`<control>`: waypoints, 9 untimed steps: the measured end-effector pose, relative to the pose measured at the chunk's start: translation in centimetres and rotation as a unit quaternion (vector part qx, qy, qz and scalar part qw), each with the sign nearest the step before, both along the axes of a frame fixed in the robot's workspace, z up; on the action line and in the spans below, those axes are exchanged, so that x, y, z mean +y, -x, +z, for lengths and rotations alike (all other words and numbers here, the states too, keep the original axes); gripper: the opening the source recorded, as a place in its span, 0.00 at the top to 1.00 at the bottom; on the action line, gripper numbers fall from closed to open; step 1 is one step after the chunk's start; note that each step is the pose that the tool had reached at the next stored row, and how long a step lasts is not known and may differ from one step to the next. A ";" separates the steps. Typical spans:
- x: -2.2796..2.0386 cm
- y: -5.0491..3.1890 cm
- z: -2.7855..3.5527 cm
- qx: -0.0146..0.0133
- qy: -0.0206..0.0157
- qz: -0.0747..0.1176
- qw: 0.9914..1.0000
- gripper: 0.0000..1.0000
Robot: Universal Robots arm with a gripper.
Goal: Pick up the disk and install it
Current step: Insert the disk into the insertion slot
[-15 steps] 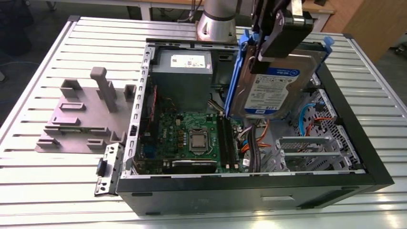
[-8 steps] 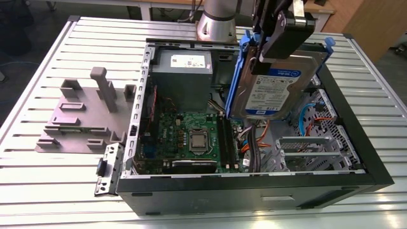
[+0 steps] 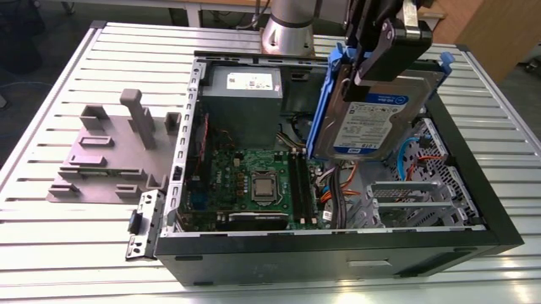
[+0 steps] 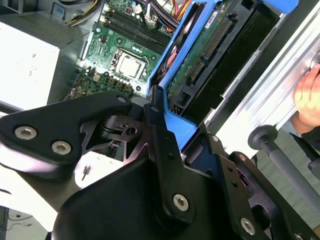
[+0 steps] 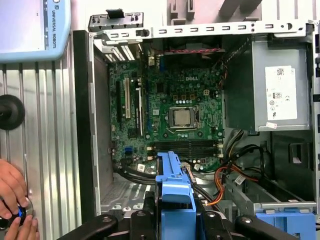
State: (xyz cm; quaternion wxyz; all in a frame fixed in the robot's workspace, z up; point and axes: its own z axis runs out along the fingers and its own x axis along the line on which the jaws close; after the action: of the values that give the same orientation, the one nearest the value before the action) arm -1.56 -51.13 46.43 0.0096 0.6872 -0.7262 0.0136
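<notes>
I read end effector [image 3: 365, 71] clamped on disk [image 3: 372, 123] hanging beneath it, long axis probably vertical, over open case [image 3: 338, 247].

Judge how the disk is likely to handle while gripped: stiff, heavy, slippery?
Probably stiff: the disk hangs steeply tilted from the end effector with no visible sag. Likely heavy for its size, given its metal body. Its blue carrier looks like thin plastic, so it may flex under the clamp.
</notes>
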 end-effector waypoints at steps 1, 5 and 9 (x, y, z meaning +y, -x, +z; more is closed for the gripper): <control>-0.08 -0.02 -0.03 0.000 0.000 0.000 1.000 0.64; -0.76 -0.06 -0.15 0.000 0.000 0.000 1.000 0.64; -1.30 -0.14 -0.26 0.000 0.000 0.000 1.000 0.64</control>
State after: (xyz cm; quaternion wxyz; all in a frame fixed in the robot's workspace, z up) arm -1.41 -52.43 46.17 0.0096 0.6872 -0.7263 0.0135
